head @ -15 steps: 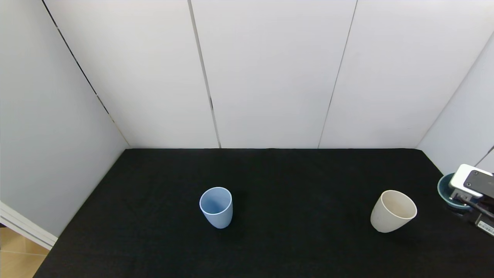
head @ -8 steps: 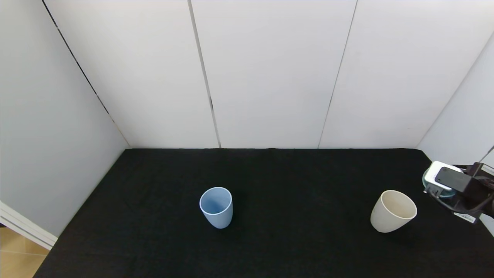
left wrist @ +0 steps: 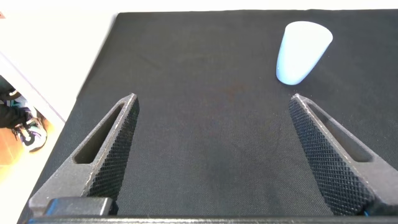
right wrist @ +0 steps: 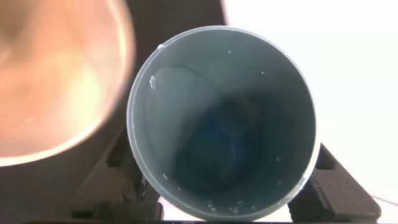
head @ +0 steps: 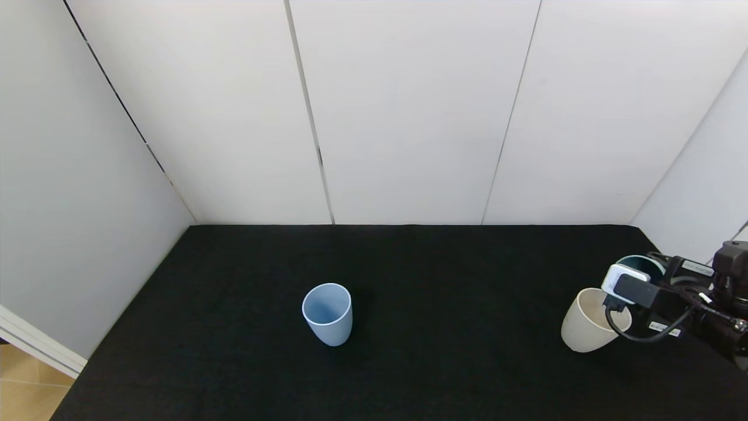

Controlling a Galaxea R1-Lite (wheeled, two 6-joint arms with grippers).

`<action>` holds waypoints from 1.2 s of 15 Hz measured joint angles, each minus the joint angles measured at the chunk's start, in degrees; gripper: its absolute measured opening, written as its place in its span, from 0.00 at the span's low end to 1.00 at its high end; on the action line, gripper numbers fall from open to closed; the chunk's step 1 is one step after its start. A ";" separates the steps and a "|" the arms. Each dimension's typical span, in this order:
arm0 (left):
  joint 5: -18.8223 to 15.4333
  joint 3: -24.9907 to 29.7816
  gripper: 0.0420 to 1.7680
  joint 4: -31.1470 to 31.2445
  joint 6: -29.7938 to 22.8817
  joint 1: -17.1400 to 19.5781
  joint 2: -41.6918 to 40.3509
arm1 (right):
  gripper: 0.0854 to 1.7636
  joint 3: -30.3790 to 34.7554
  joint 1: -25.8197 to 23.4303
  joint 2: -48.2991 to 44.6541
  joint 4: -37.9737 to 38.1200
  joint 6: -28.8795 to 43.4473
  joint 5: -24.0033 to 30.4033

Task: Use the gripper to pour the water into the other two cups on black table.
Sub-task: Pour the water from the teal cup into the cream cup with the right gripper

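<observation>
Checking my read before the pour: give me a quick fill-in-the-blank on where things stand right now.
1. The right gripper holds the ____ cup.
2. That cup hangs next to the ____ cup.
3. The light blue cup stands ____ on the black table.
4. The left gripper is ____, holding nothing.

Missing words: teal; cream; upright; open

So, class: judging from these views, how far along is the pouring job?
Done: right gripper holds the teal cup beside the cream cup. In hand: tilting it, water nearing the lip. Left: filling the cream cup, then the blue cup. Left gripper idles open.
</observation>
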 joint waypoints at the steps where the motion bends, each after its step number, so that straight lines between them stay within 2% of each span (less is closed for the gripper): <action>1: 0.00 0.00 0.97 0.00 0.00 0.00 0.00 | 0.67 0.49 0.05 0.48 -0.66 -0.33 -0.02; 5: 0.00 0.00 0.97 0.00 0.00 0.00 0.00 | 0.67 2.50 0.29 1.95 -7.19 -1.74 -0.02; 10: 0.00 0.00 0.97 0.00 0.00 0.00 0.00 | 0.67 6.17 0.49 5.49 -22.82 -6.18 0.05; 18: 0.00 0.00 0.97 0.00 0.00 0.00 0.00 | 0.67 8.40 0.51 7.50 -27.48 -8.35 0.06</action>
